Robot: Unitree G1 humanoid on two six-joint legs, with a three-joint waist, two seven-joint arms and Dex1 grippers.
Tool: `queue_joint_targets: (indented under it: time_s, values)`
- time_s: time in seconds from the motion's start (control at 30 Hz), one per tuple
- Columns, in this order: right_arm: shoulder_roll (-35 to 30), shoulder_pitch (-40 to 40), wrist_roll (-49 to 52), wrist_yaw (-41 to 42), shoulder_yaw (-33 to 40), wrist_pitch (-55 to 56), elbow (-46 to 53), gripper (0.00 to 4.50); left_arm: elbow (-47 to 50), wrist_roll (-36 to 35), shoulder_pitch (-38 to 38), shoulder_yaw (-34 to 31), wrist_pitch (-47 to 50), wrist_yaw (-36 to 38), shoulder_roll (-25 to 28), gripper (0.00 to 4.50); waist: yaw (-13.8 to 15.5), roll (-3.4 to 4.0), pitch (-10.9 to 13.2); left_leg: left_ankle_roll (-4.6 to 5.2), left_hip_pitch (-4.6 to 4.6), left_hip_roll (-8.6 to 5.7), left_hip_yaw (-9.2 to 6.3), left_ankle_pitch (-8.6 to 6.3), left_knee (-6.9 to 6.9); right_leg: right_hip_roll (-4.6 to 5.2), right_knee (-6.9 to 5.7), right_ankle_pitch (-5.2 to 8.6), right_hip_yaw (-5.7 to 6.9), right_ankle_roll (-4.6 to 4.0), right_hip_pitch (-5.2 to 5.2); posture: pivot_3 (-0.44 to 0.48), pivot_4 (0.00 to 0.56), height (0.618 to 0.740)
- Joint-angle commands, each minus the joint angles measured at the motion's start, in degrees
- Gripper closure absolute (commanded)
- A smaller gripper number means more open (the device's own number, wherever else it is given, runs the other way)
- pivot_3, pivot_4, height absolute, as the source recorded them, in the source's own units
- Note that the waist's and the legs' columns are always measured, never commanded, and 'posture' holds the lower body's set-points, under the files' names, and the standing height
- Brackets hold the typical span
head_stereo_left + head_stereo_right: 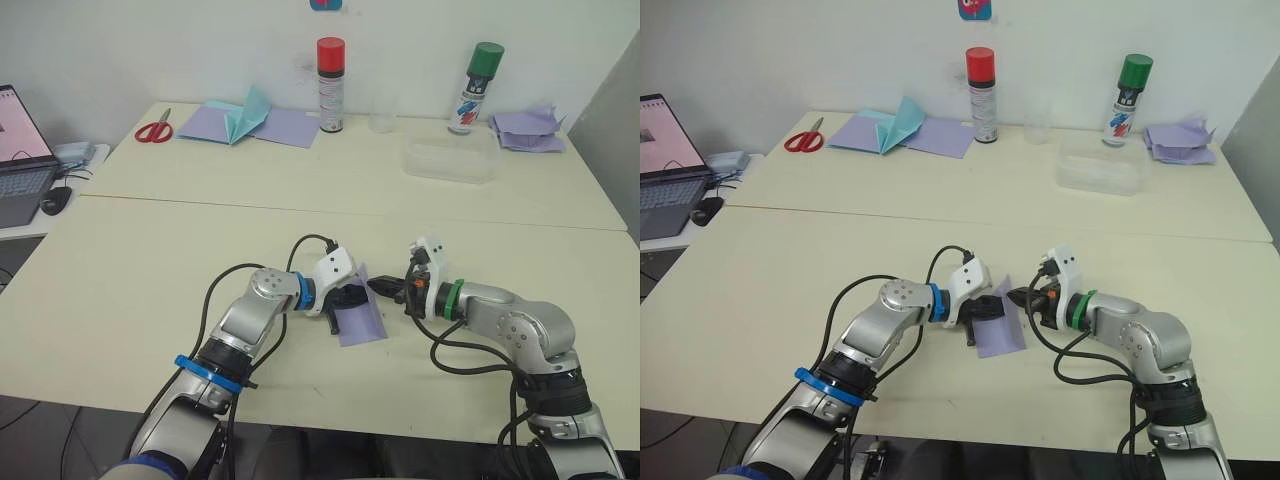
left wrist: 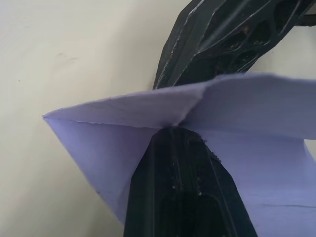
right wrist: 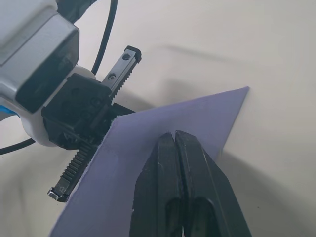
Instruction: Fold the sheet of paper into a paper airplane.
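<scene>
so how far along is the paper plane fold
Well along. The thin lavender paper sheet has a fold in it, one flap raised off the cream table, and a pointed nose already. In hand: the left gripper and right gripper both meet the sheet, the right's fingers closed. Wing folds remain.

Two spray cans are standing at the back of the table, one red-capped [image 1: 330, 84] and one green-capped [image 1: 476, 88]. One pair of scissors [image 1: 154, 130] is lying there, one clear plastic tub [image 1: 451, 159] is sitting nearby, and one laptop [image 1: 22, 158] is sitting open. Two grippers, left [image 1: 349, 297] and right [image 1: 384, 288], are meeting at one purple sheet [image 1: 359, 318].
</scene>
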State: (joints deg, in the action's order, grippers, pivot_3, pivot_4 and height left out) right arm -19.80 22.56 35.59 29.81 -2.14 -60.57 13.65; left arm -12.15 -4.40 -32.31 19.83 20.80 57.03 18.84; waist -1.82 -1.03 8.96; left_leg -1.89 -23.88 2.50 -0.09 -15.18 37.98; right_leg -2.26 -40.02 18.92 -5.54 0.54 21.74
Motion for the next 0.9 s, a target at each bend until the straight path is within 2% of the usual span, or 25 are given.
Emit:
queue_joint_targets:
  time_s: [0.03,0.27,0.57,0.77,0.9]
  values:
    - [0.96,-0.01,0.19,-0.34,-0.69,1.04,2.11,4.5,0.58,0.05,-0.55,-0.94,0.33,0.88,2.21,4.47,-0.03,0.0,0.0,0.0,0.0,0.0,0.0,0.0,0.0,0.0,-0.01,0.0,0.0,0.0,0.0,0.0,0.15,0.74]
    - [3.09,0.26,-2.62,-0.32,-3.61,3.77,-1.2,4.5,4.86,-1.3,1.93,-3.13,4.23,2.64,9.1,4.47,-0.11,0.01,0.0,0.0,0.03,0.08,-0.04,0.0,-0.01,-0.01,-0.06,0.0,0.02,0.0,0.02,0.0,0.15,0.74]
    - [2.95,0.57,-6.71,0.92,-7.08,7.21,-4.98,4.5,8.76,-2.89,2.85,-6.99,7.85,1.05,13.71,4.47,-0.14,0.01,0.0,0.0,0.04,0.09,-0.05,0.0,0.01,0.01,-0.07,0.0,0.05,0.0,0.03,0.0,0.15,0.74]
    - [1.4,0.74,-10.88,1.05,-9.94,8.84,-7.24,4.5,9.68,-4.76,2.23,-11.47,4.56,-2.05,12.54,4.47,-0.03,0.02,0.0,0.0,0.03,0.1,-0.04,0.0,0.02,0.03,-0.12,0.0,0.08,0.0,0.08,0.0,0.15,0.74]
    - [1.25,0.74,-11.48,1.64,-10.08,9.11,-7.72,4.5,10.87,-4.61,3.45,-9.68,3.01,-2.21,10.16,4.47,-0.02,0.01,0.0,-0.01,0.04,0.06,-0.02,0.0,0.06,0.07,-0.11,0.0,0.08,0.0,0.03,0.0,0.15,0.74]
